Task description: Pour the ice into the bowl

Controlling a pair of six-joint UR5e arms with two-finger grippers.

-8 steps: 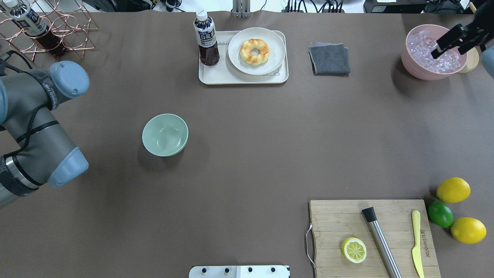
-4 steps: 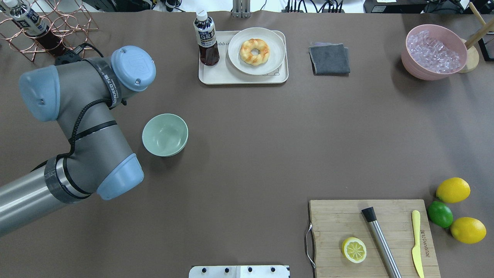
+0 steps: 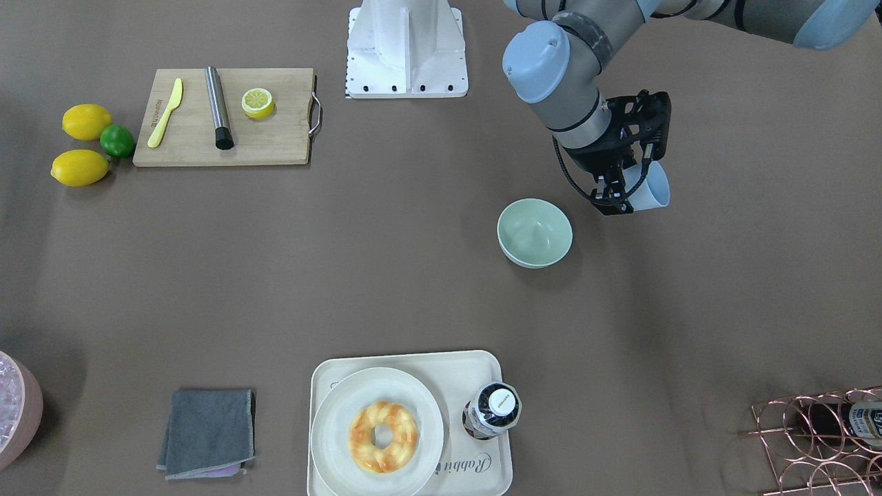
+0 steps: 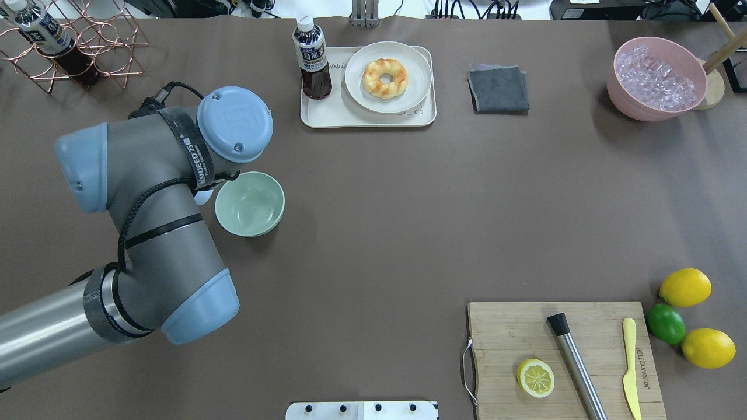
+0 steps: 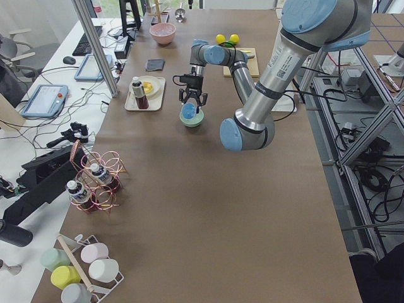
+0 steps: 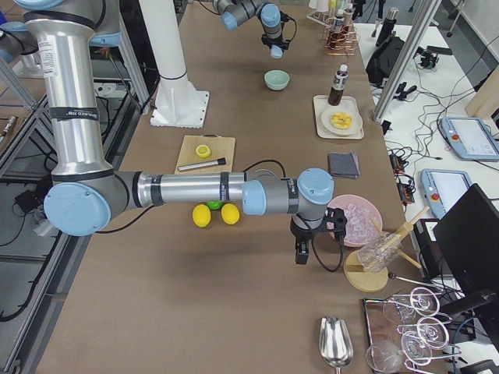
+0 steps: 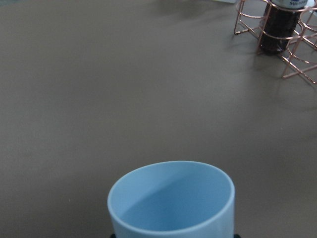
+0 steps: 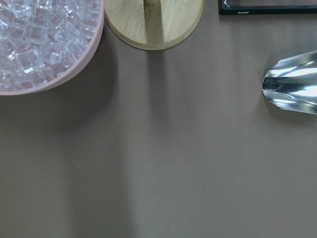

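Bowl (image 3: 535, 231) nr blue cup (image 3: 653, 186) in left pincer (image 3: 627, 192) — cup barely vis. overhead; right pincer (image 6: 313, 251) state unclear

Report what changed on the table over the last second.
The left arm swung in from the table's left edge, bringing the left gripper and its pale blue cup beside the bowl. The right gripper withdrew from over the pink tub, out of the overhead view. Bowl, tub, tray and cutting board stayed put.

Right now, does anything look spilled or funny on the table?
Nothing is spilled. One odd thing: the left hand holds the blue cup beside the bowl, yet no ice shows in the bowl or in the visible part of the cup's inside.
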